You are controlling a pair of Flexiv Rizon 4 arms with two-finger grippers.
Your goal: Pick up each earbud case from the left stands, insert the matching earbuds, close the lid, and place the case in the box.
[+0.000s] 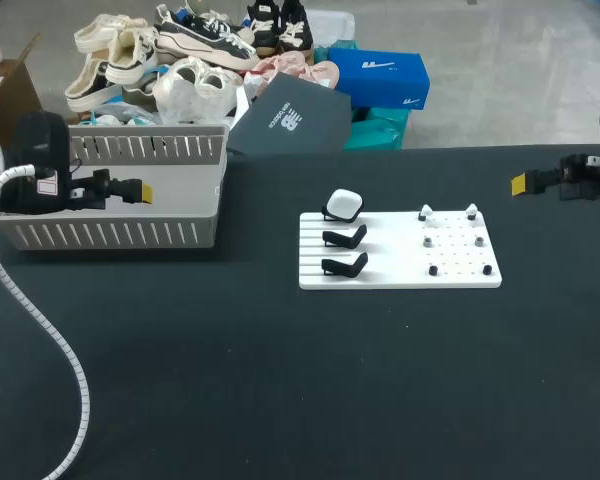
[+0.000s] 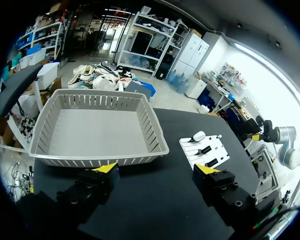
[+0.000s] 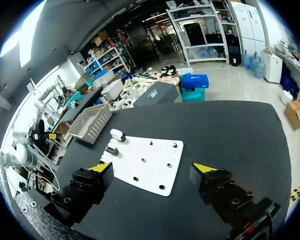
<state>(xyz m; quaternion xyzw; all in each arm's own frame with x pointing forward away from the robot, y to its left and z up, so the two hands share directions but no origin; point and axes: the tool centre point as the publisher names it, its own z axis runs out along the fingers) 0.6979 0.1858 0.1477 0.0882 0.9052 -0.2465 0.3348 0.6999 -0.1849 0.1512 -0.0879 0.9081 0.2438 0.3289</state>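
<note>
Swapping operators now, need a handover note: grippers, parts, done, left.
Both free: left gripper open at the grey basket, right gripper open, right of the white board.
One white case sits on the far stand; the two nearer stands are bare. Two white earbuds on the far pegs.
Done: nothing in the basket.
Left: pick the case, load earbuds, close, box it.

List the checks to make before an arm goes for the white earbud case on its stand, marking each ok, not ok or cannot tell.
1. The earbud case sits on the far stand: ok.
2. The left gripper is open, holding nothing: ok.
3. The right gripper is open, holding nothing: ok.
4. The basket has room for the case: ok.
5. Two white earbuds stand on the far pegs of the board: ok.
6. The case's lid is open: cannot tell.
</note>
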